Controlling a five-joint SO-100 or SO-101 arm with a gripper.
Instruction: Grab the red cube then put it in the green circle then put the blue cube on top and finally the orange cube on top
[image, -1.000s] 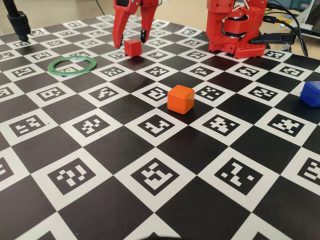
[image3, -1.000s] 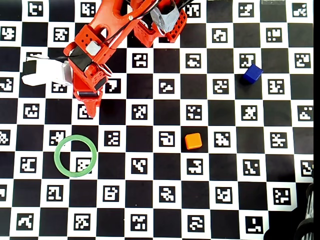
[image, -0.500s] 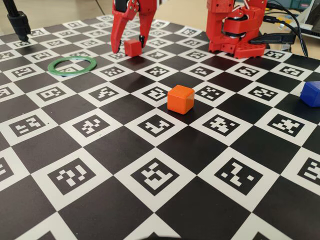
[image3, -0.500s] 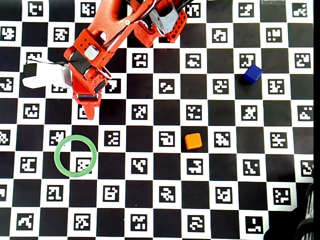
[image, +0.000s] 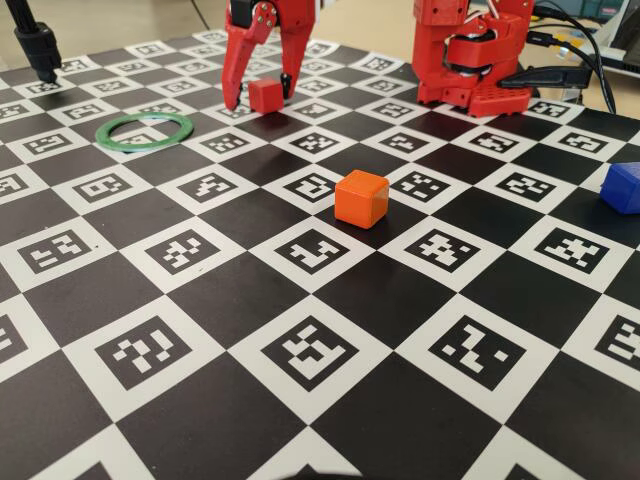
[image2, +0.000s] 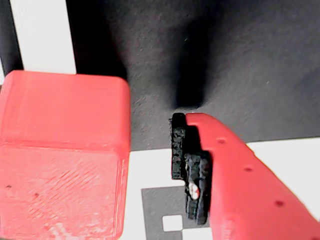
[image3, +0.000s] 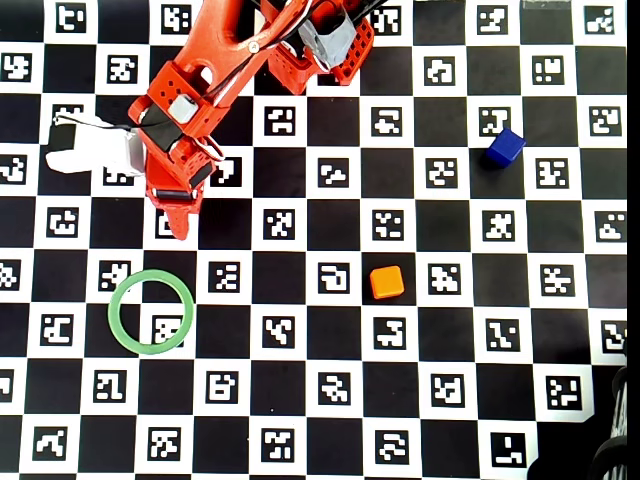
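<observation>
The red cube (image: 265, 95) sits on the checkered mat at the back left of the fixed view. My gripper (image: 260, 99) is open and down around it, one red finger on each side. In the wrist view the red cube (image2: 62, 155) fills the left, and a strip of mat shows between it and the black finger pad (image2: 179, 145) on the right. In the overhead view the arm hides the cube. The green circle (image: 145, 129) lies flat just left of the gripper, with nothing inside it. The orange cube (image: 361, 197) stands mid-table. The blue cube (image: 622, 187) is at the right edge.
The arm's red base (image: 470, 60) stands at the back right with cables behind it. A black stand (image: 38, 48) rises at the back left. In the overhead view the green circle (image3: 150, 273) lies just below the gripper's tip (image3: 180, 228).
The gripper has come down over the red cube, its fingertips now near the mat on either side. The cubes and the ring have not moved.
</observation>
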